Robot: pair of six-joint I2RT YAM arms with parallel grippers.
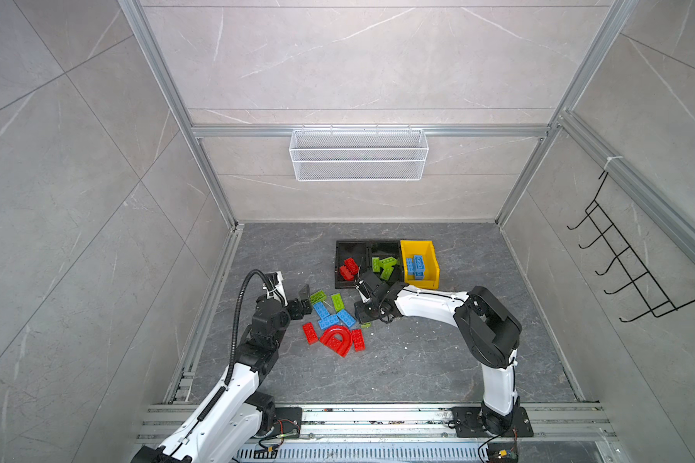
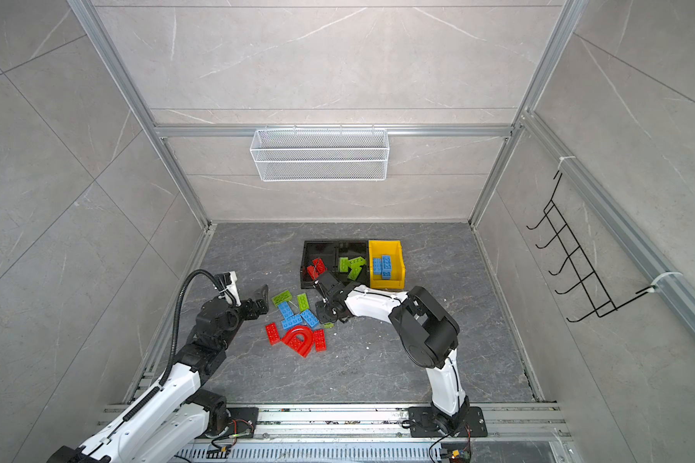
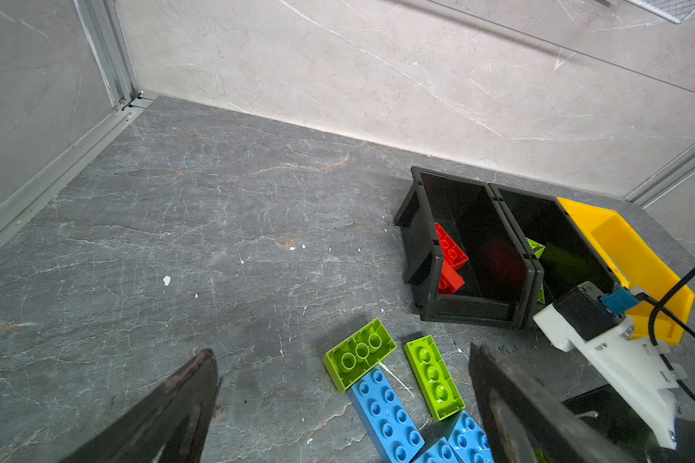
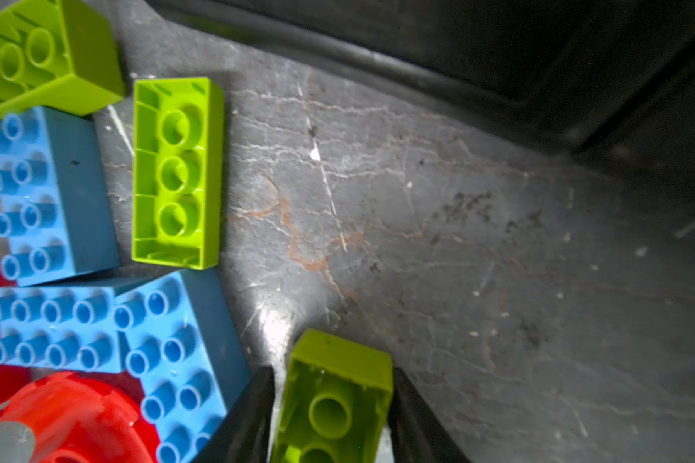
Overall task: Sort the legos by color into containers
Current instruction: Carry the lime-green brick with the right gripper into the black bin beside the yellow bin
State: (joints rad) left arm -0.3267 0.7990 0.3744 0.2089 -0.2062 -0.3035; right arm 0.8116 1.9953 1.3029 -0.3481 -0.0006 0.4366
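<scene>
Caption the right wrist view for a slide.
Right gripper brackets an upside-down lime green plastic brick on the grey marbled table, beside blue studded bricks.

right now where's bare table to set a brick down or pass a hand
Widest bare table: back left, between the left rail and the black bins. Also free: the front strip between the red arch and the arm bases, and right of the yellow bin. Crowded: the brick pile between the left gripper and right gripper, just before the bins.
</scene>
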